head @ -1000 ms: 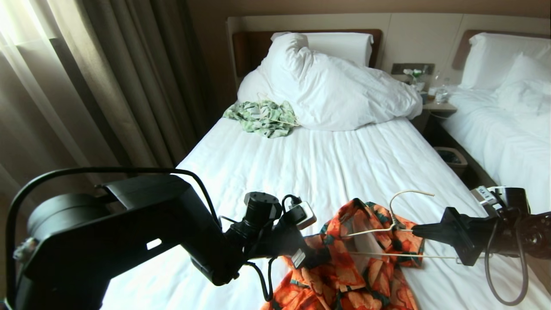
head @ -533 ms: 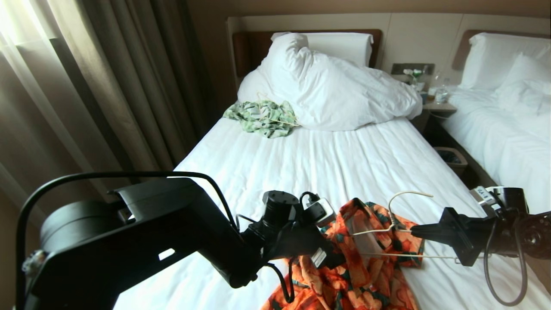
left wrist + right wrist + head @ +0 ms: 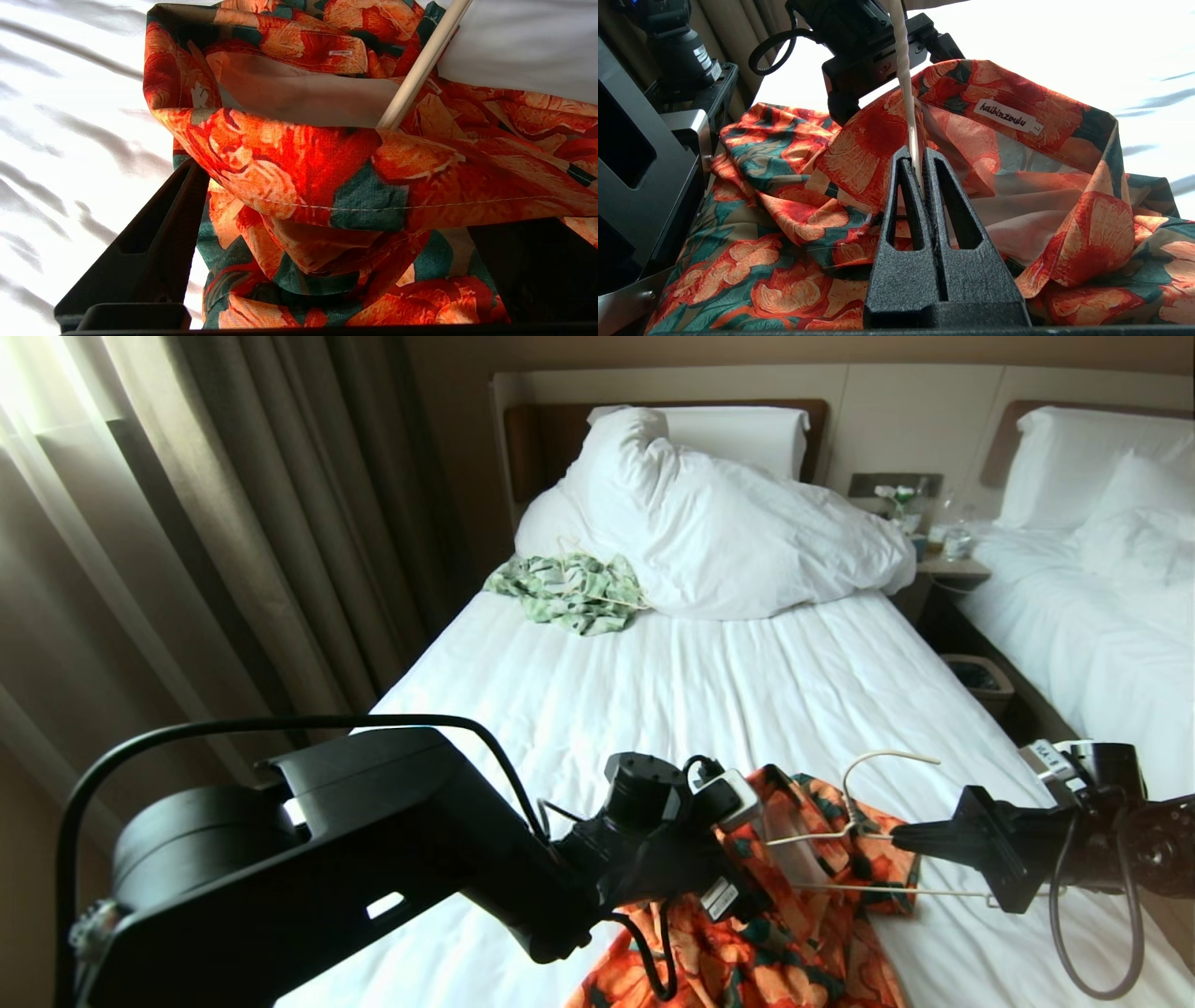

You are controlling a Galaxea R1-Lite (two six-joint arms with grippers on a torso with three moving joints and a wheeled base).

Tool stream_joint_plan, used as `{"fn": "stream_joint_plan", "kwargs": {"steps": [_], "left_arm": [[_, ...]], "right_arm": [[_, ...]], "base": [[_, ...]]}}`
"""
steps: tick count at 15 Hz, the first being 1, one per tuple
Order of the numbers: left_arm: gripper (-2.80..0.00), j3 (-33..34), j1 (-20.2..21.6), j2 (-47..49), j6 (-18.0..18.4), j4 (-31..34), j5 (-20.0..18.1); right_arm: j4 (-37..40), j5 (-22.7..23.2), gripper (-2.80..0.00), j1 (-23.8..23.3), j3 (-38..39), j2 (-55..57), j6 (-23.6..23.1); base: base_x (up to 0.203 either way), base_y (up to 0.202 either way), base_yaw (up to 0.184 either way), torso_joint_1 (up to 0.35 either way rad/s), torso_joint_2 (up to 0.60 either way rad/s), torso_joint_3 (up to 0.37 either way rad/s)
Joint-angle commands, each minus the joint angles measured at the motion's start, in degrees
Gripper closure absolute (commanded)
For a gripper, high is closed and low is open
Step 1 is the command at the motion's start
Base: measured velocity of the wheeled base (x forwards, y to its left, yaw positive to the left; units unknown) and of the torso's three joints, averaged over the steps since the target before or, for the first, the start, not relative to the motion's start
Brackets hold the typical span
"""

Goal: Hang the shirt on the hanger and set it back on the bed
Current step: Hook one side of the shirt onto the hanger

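You are looking down the bed [image 3: 653, 709] from its foot, white sheet running up to the bunched duvet [image 3: 738, 537] and the brown headboard [image 3: 551, 439]. A pale green-and-white shirt [image 3: 569, 590] lies beside the duvet, well apart from the work, and a second bed [image 3: 1102, 607] stands off to the right.

The shirt [image 3: 803, 933], orange flowers on dark green, is heaped at the near end of the sheet. Only the head view gives you that whole layout. Your right wrist view alone shows the white collar label [image 3: 1007, 116], and it sits on the collar's inner side, with the neck opening gaping upward.

The hanger [image 3: 873, 835] lies nearly flat across the shirt, its long bar running left to right and its hook [image 3: 887, 761] curving up toward the headboard. One end is buried in the cloth; the left wrist view shows a cream rod disappearing into the open collar.

Your right gripper [image 3: 901, 840] is clenched on the hanger's sloping wire, its two fingers pressed together around it. Your left gripper [image 3: 327, 261] is spread wide, low over the shirt's left side, with folds of cloth bunched between its fingers [image 3: 154, 238] but nothing clamped.
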Motion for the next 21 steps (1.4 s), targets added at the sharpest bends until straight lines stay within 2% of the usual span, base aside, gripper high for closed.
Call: {"fn": "stream_joint_plan", "kwargs": {"steps": [1, 4, 5, 15, 18, 21], "left_arm": [[-2.80, -0.49, 0.03, 0.21, 0.12, -0.27, -0.05], [-2.80, -0.66, -0.06, 0.31, 0.19, -0.35, -0.05], [0.00, -0.67, -0.06, 0.30, 0.21, -0.35, -0.05], [0.00, -0.46, -2.26, -1.04, 0.21, -0.35, 0.39], [0.00, 0.33, -2.26, -1.59, 0.27, -0.35, 0.95], [0.00, 0.82, -2.52, -2.34, 0.30, -0.27, 1.27]], "right_arm": [[-0.17, 0.48, 0.00, -0.07, -0.04, 0.04, -0.26], [-0.17, 0.48, 0.00, -0.07, 0.02, 0.04, -0.26], [-0.17, 0.48, 0.00, -0.07, 0.02, -0.04, -0.18], [-0.19, 0.48, 0.00, -0.25, 0.02, -0.10, 0.26], [-0.79, 0.48, 0.00, -1.36, 0.03, -1.33, 4.02], [-1.56, 0.48, 0.00, -2.50, 0.60, -3.91, 5.00]], "base": [[0.000, 0.000, 0.000, 0.000, 0.00, 0.000], [0.000, 0.000, 0.000, 0.000, 0.00, 0.000], [0.000, 0.000, 0.000, 0.000, 0.00, 0.000], [0.000, 0.000, 0.000, 0.000, 0.00, 0.000], [0.000, 0.000, 0.000, 0.000, 0.00, 0.000], [0.000, 0.000, 0.000, 0.000, 0.00, 0.000]]}}
